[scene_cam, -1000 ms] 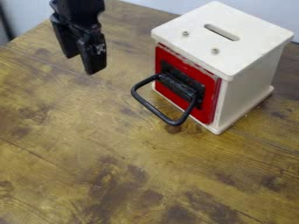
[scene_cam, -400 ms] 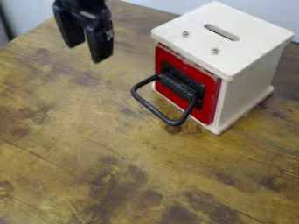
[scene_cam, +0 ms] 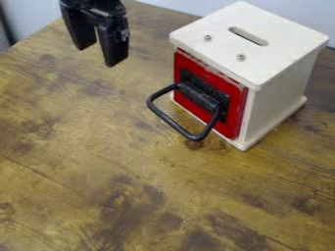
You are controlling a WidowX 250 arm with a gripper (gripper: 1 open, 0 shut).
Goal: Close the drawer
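The drawer (scene_cam: 210, 95) shows its red front in the cream-white cabinet (scene_cam: 256, 49), about level with the cabinet's face. A black bracket sits on the red front, and a large black loop handle (scene_cam: 175, 115) sticks out forward from it above the table. My gripper (scene_cam: 100, 51) hovers at the top left, well away from the handle and above the table. Its two dark fingers (scene_cam: 116, 47) stand apart with nothing between them.
The cabinet has a slotted top (scene_cam: 249, 36) and stands at the right of a worn wooden table (scene_cam: 105, 176). The table's far edge runs along the top left, behind the gripper.
The gripper has risen and shifted slightly right, away from the table, since a second ago. The drawer and its handle have not moved.
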